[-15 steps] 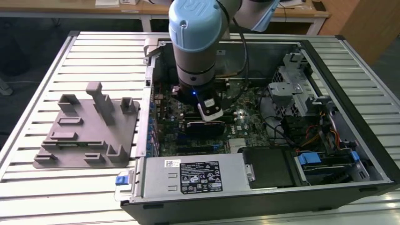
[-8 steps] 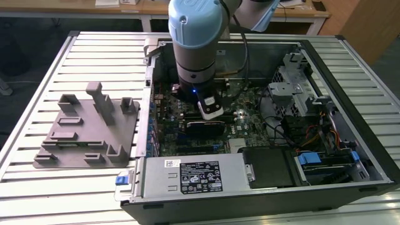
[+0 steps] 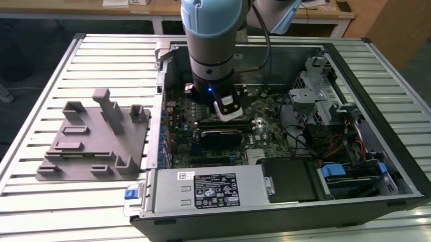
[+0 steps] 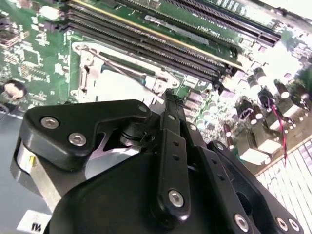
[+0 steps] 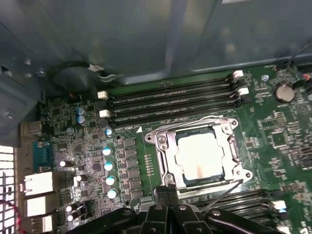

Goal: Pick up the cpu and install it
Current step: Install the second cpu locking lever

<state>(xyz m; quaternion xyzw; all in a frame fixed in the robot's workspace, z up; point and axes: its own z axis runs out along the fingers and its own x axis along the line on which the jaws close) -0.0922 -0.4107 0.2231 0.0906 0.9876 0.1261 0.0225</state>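
The cpu (image 5: 201, 158) lies seated in the motherboard socket (image 5: 165, 151), the gripper (image 5: 168, 191) just beside it — fingers pressed together, holding nothing. The chip looks light, stiff and fragile underneath — best gripped by its thin edges.

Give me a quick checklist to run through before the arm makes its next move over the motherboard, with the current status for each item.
1. CPU lies inside the socket frame: ok, its silver top shows within the metal frame in the first wrist view.
2. CPU lies flat and square in the frame: cannot tell.
3. Gripper free of the CPU: ok, its fingertips sit at the frame's edge, beside the chip, holding nothing.
4. Socket retention levers latched: cannot tell.
5. Arm clear of the case walls: ok, in the exterior view it comes down in the far left part of the open case.
6. Grey tray out of the way: ok, it sits outside the case at the exterior view's left.
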